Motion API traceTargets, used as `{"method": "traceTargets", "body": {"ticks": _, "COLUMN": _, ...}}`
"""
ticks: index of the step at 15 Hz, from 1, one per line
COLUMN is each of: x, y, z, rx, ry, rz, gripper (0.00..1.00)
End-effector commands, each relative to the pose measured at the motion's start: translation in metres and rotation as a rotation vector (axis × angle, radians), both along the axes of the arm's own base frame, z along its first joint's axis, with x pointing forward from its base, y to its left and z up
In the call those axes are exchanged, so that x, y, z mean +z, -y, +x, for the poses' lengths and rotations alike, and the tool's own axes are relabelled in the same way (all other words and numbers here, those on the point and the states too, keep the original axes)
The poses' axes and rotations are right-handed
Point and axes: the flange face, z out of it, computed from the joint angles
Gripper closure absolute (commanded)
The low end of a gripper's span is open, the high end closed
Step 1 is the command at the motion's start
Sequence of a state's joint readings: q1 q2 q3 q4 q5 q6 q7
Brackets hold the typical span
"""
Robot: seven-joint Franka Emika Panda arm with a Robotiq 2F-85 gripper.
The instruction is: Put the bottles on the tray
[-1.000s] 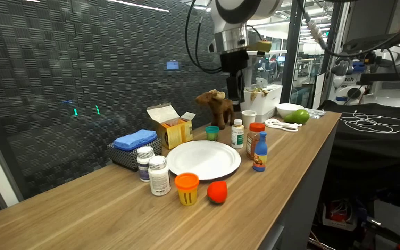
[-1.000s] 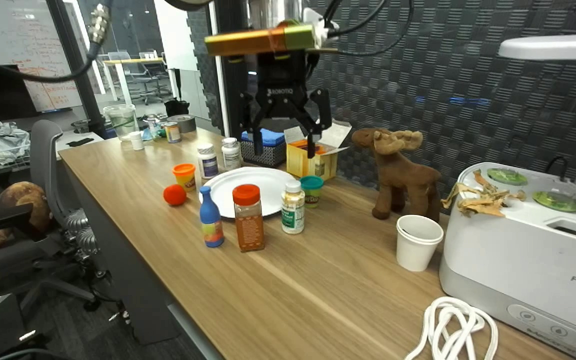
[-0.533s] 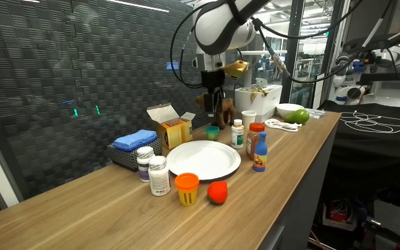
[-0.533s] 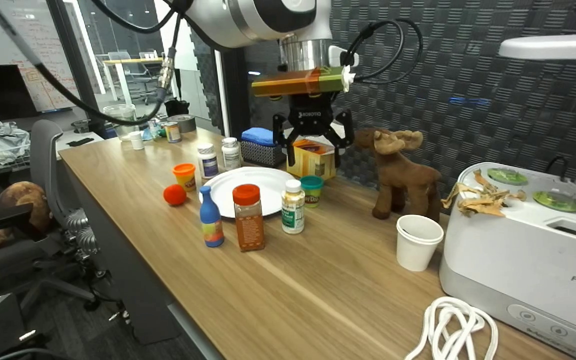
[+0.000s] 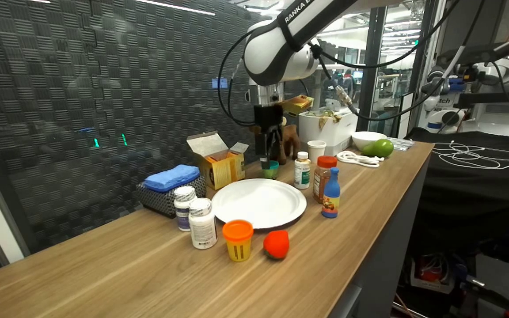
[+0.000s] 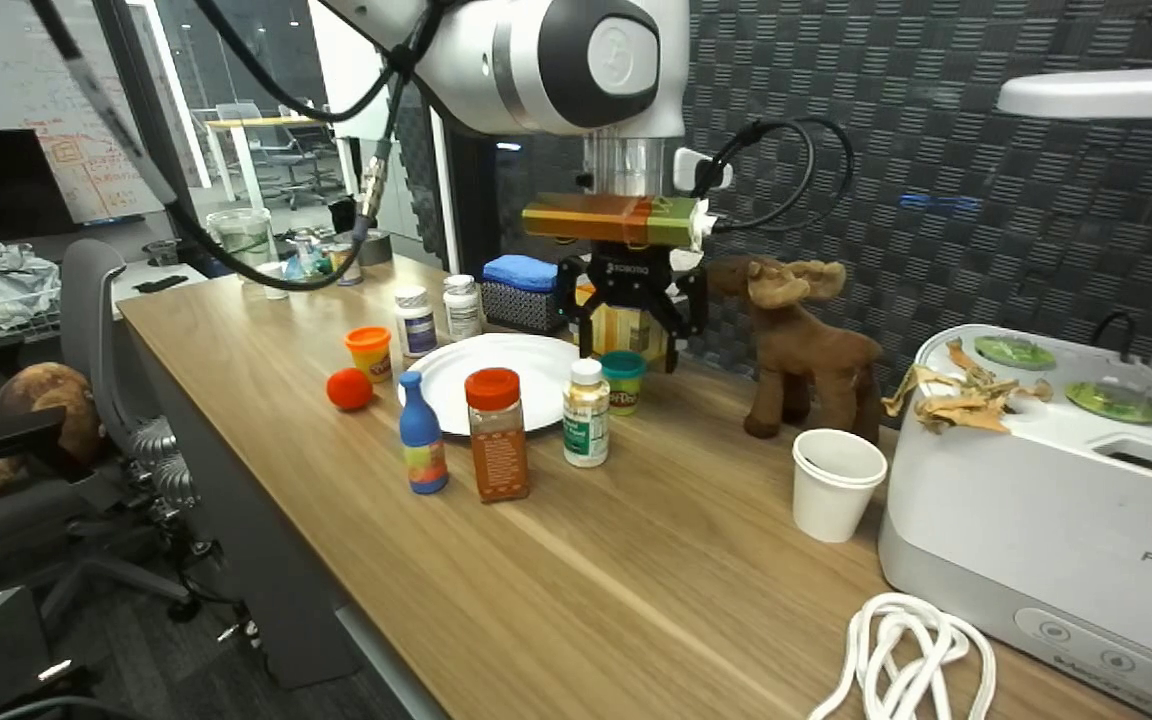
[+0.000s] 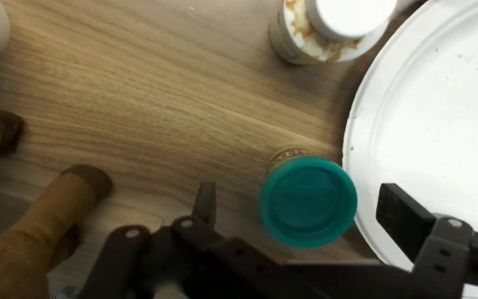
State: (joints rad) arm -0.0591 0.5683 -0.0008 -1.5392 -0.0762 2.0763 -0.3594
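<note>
In the wrist view, tabletop [image 7: 172, 108] lies open left of centre. Toy legs [image 7: 52, 214] block lower left, a white-capped bottle [image 7: 332, 35] the top; a teal-lidded jar [image 7: 308, 201] flanks the tray [image 7: 442, 124] at right.

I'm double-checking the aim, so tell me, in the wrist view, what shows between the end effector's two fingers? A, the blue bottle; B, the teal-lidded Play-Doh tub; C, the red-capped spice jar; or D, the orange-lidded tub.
B: the wrist view shows the teal-lidded Play-Doh tub between the spread fingers of the open end effector, with a gap visible on each side of its lid.
</note>
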Motion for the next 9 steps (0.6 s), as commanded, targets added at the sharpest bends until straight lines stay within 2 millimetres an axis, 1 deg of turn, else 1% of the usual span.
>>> {"method": "traceTargets", "body": {"ticks": 1, "x": -0.008, "y": 0.002, "z": 0.013, "rx": -0.022, "ry": -0.008, "rz": 0.052, "gripper": 0.0}}
{"method": "traceTargets", "body": {"ticks": 3, "x": -0.013, "y": 0.004, "z": 0.015, "rx": -0.03, "ry": -0.005, "rz": 0.058, "gripper": 0.01}}
{"method": "traceTargets", "body": {"ticks": 4, "x": -0.013, "y": 0.005, "z": 0.016, "rx": -0.032, "ry": -0.002, "rz": 0.052, "gripper": 0.26}}
{"method": "traceTargets", "body": {"ticks": 5, "x": -0.012, "y": 0.005, "z": 0.017, "rx": -0.032, "ry": 0.002, "rz": 0.049, "gripper": 0.26}}
{"method": "traceTargets", "body": {"ticks": 6, "x": -0.008, "y": 0.004, "z": 0.017, "rx": -0.03, "ry": 0.012, "rz": 0.041, "gripper": 0.32}}
{"method": "traceTargets", "body": {"ticks": 9, "x": 0.005, "y": 0.001, "z": 0.014, "rx": -0.032, "ry": 0.031, "rz": 0.018, "gripper": 0.57}}
